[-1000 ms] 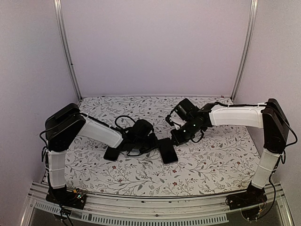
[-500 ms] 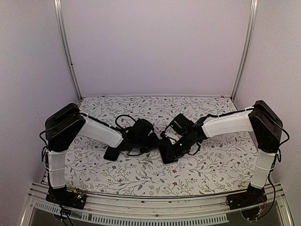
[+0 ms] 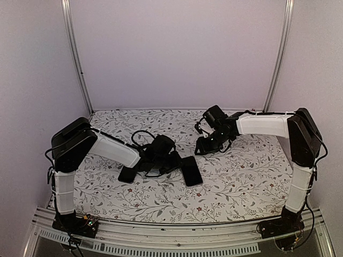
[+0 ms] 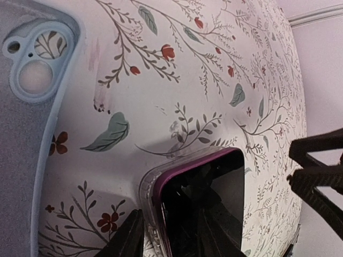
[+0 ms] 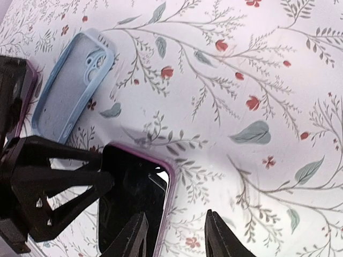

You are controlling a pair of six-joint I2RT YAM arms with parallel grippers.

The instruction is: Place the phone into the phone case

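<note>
The phone [image 3: 191, 171] lies flat and screen up on the floral table, its purple edge inside a clear rim. It also shows in the left wrist view [image 4: 214, 182] and the right wrist view [image 5: 134, 198]. My left gripper [image 3: 172, 159] is low at the phone's left end. Its jaws [image 4: 171, 217] stand apart, one finger [image 4: 126, 238] outside the clear rim, the other over the screen. A pale blue phone case [image 4: 21, 150] lies empty beside it and shows in the right wrist view [image 5: 72, 88]. My right gripper [image 3: 201, 145] is open and empty, raised beyond the phone's far right [image 5: 177, 215].
A dark flat item [image 3: 127, 174] lies by the left arm's wrist. A dark thing with a purple edge [image 5: 13, 91] shows beyond the blue case. Metal posts [image 3: 75, 59] and white walls close in the back and sides.
Half a second ago my right gripper was down over the phone's near half. It has now lifted and pulled back up and to the right. The left arm and the phone have stayed put.
</note>
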